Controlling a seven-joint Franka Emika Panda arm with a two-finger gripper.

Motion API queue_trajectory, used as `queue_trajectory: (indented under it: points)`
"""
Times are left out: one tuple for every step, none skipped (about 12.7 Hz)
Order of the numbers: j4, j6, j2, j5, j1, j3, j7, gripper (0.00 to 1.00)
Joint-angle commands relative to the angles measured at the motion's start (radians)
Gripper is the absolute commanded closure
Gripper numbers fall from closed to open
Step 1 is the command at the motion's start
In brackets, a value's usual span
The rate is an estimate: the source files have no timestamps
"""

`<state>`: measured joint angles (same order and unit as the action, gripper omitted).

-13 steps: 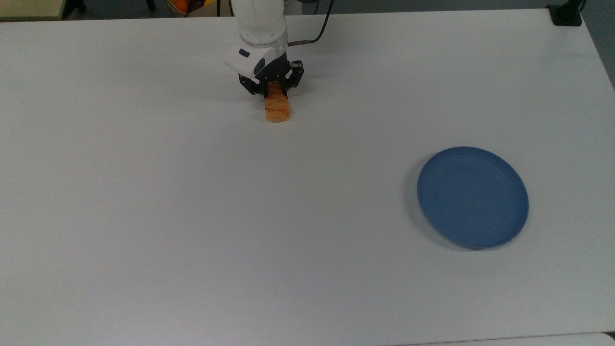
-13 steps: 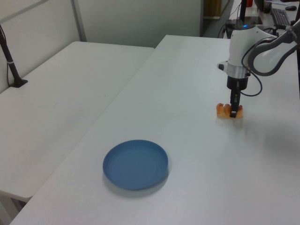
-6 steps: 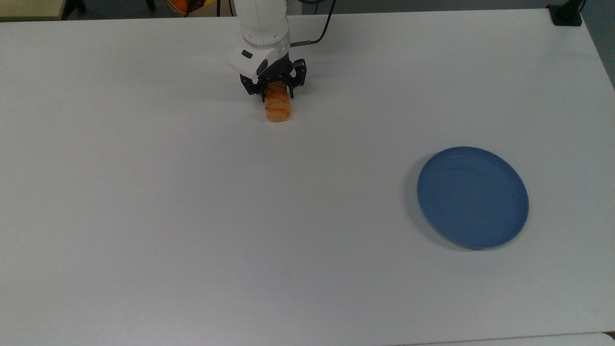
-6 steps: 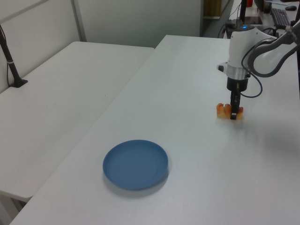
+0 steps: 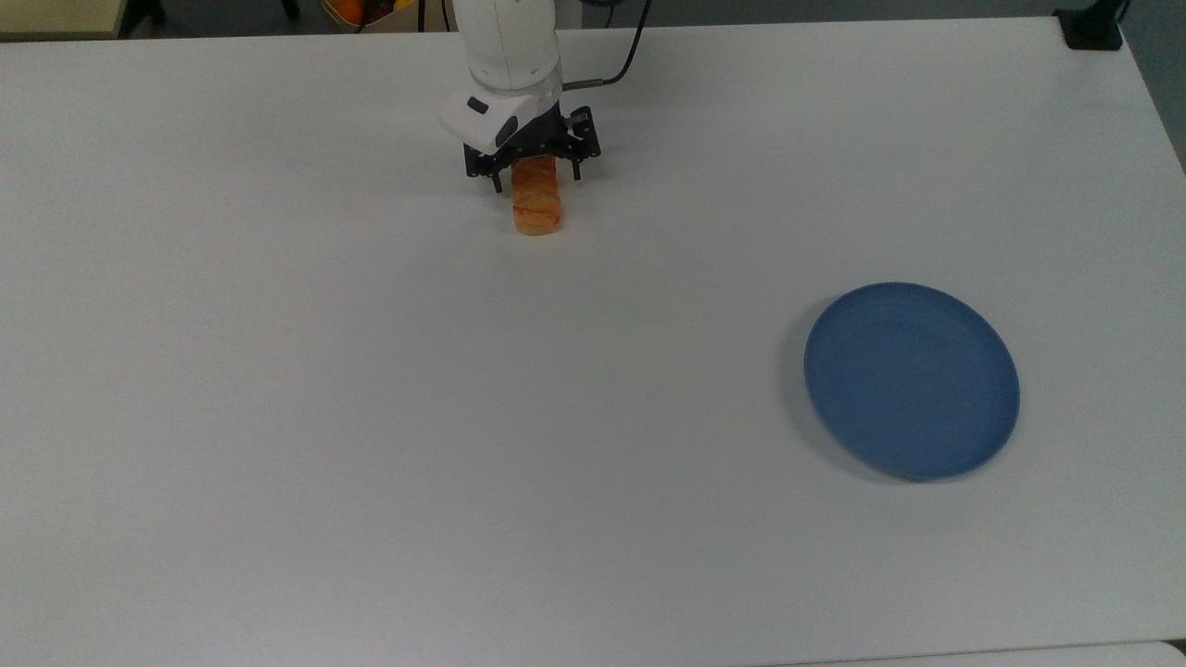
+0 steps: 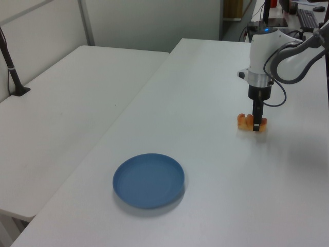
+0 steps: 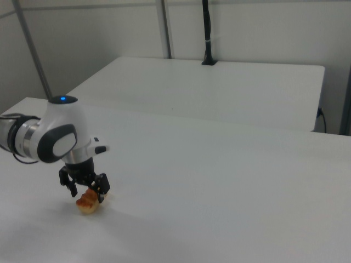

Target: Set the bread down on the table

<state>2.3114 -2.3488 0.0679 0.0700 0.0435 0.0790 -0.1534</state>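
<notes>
White table (image 5: 371, 417) bears the bread (image 5: 536, 206); hand (image 5: 535, 182) spread, astride it; blue plate (image 5: 912, 380) well apart.

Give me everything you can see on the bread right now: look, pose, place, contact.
The bread is a small oblong roll, golden-orange with darker bands across a flaky-looking crust. It lies flat on the white table, far from the blue plate, toward the top view's upper middle. The gripper sits over one end with its fingers spread to either side; the top view shows gaps between them and the crust, so it looks released. The free end points toward the top view's bottom. It appears whole and undamaged.
</notes>
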Motion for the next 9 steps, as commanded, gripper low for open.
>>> queue_trajectory:
  points:
    - [-0.191,0.233,-0.022,0.007,-0.002,-0.001,0.081,0.00]
    - [-0.269,0.309,-0.020,0.007,-0.004,-0.001,0.100,0.00]
    - [-0.320,0.351,-0.020,0.008,-0.005,-0.001,0.109,0.00]
    - [-0.366,0.390,-0.022,0.010,-0.005,-0.002,0.117,0.00]
    - [-0.412,0.432,-0.022,0.010,-0.005,-0.001,0.124,0.00]
    - [-0.478,0.495,-0.023,0.011,-0.005,-0.002,0.139,0.00]
    - [-0.533,0.546,-0.023,0.017,-0.005,-0.002,0.167,0.00]
    - [-0.576,0.589,-0.036,0.021,-0.004,-0.002,0.195,0.00]
    - [-0.601,0.615,-0.042,0.021,-0.002,-0.002,0.213,0.00]
